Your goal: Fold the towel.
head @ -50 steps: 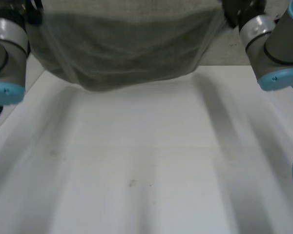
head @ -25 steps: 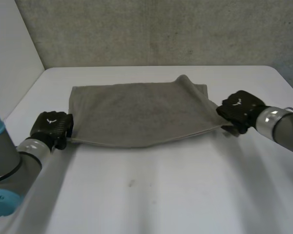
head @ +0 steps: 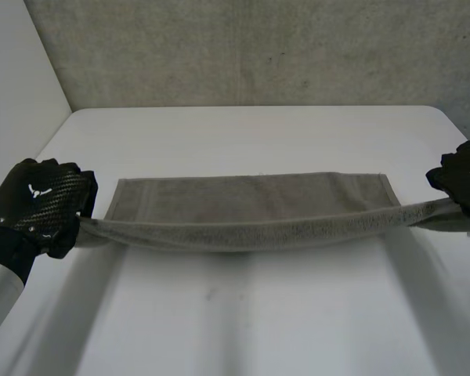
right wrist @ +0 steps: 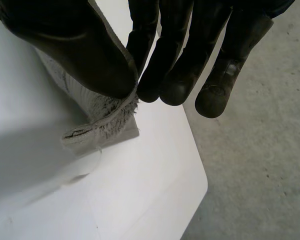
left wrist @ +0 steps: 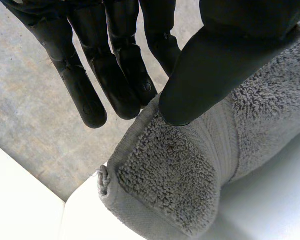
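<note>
A grey towel [head: 251, 200] lies across the middle of the white table [head: 251, 313], its near edge lifted and stretched taut between both hands. My left hand [head: 39, 205] pinches the towel's near left corner [left wrist: 190, 170] between thumb and fingers [left wrist: 115, 75]. At the far right, my right hand [head: 466, 180] pinches the near right corner [right wrist: 102, 112] the same way, thumb against fingers [right wrist: 175, 75]. The far part of the towel rests flat on the table.
A grey concrete wall [head: 251, 47] rises behind the table. A white panel [head: 16, 86] stands at the left. The table's right edge and corner [right wrist: 200, 185] lie just beyond my right hand, with concrete floor [right wrist: 260, 190] below.
The towel came down from hanging in front of the camera onto the table. Both hands then drew its near edge toward the front and wider apart, pulling it taut.
</note>
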Tool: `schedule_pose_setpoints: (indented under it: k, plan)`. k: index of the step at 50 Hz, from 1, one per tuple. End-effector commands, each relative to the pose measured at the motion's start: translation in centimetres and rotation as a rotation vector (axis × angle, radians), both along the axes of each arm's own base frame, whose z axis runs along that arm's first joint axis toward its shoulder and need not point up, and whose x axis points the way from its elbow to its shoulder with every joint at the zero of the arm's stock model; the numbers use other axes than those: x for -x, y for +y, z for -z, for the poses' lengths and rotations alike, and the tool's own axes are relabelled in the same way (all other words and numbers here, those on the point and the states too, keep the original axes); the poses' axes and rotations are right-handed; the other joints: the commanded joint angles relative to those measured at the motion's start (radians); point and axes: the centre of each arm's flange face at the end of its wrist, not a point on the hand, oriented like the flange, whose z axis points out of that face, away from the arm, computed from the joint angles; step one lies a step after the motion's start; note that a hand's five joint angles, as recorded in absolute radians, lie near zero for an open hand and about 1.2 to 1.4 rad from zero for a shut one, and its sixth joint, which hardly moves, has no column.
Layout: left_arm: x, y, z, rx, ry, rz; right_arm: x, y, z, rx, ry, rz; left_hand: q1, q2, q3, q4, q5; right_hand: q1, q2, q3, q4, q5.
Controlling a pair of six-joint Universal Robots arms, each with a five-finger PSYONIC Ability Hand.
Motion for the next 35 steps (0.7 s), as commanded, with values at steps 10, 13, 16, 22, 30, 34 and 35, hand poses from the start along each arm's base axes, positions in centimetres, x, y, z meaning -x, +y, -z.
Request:
schedule_pose_setpoints:
  k: [10, 13, 16, 22, 30, 34, 35]
  plan:
    - [1.4, -7.2, 3.5, -0.062, -0.036, 0.011, -0.5, -5.3, 5.1, -0.123, 0.117, -0.105, 0.197, 0.177, 0.179, 0.178, 0.188, 0.064, 0.065, 0.058, 0.057, 0.047]
    - [1.8, -9.0, 4.6, -0.087, -0.040, 0.013, -1.2, -6.2, 6.2, -0.149, 0.119, -0.129, 0.197, 0.177, 0.179, 0.178, 0.188, 0.064, 0.065, 0.058, 0.057, 0.047]
    - [2.3, -10.7, 5.7, -0.106, -0.044, 0.020, -2.2, -7.0, 6.9, -0.149, 0.129, -0.156, 0.197, 0.177, 0.179, 0.178, 0.188, 0.064, 0.065, 0.058, 0.057, 0.047]
    - [4.2, -14.6, 8.0, -0.122, -0.049, 0.041, -3.0, -11.0, 8.8, -0.048, 0.127, -0.151, 0.197, 0.177, 0.179, 0.178, 0.188, 0.064, 0.065, 0.058, 0.057, 0.047]
    - [5.3, -18.0, 9.5, -0.098, -0.057, -0.012, -4.5, -14.6, 10.6, 0.045, 0.104, -0.178, 0.197, 0.177, 0.179, 0.178, 0.188, 0.064, 0.065, 0.058, 0.057, 0.047]
    - [5.6, -19.6, 9.9, -0.077, -0.054, -0.028, -5.0, -16.3, 11.8, 0.068, 0.102, -0.195, 0.197, 0.177, 0.179, 0.178, 0.188, 0.064, 0.065, 0.058, 0.057, 0.047]
    - [5.6, -19.6, 9.9, -0.077, -0.054, -0.028, -5.0, -16.3, 11.8, 0.068, 0.102, -0.196, 0.197, 0.177, 0.179, 0.178, 0.188, 0.064, 0.065, 0.058, 0.057, 0.047]
